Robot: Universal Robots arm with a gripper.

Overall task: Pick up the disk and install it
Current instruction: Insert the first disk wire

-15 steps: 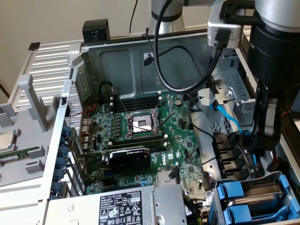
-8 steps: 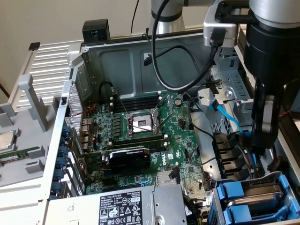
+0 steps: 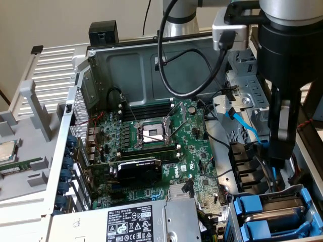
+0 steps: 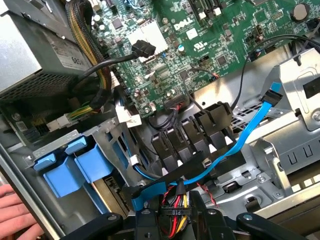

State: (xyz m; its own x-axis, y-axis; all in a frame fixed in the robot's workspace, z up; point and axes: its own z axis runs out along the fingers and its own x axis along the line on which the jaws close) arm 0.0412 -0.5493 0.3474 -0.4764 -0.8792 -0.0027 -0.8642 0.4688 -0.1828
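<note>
Jaws: standing partly closed, gripping wired connector beside blue cable. Disk: sitting in drive bay, blue carrier showing.

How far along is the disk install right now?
Partly done, apparently: blue carrier frames already sit in the drive cage, though I cannot tell which holds the disk. In hand: the claw grips a plug with red, yellow and black wires, beside the blue data cable. Left: that cabling looks unconnected.

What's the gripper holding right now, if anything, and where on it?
The gripper appears to pinch the black power connector with red and yellow wires by its sides.
</note>
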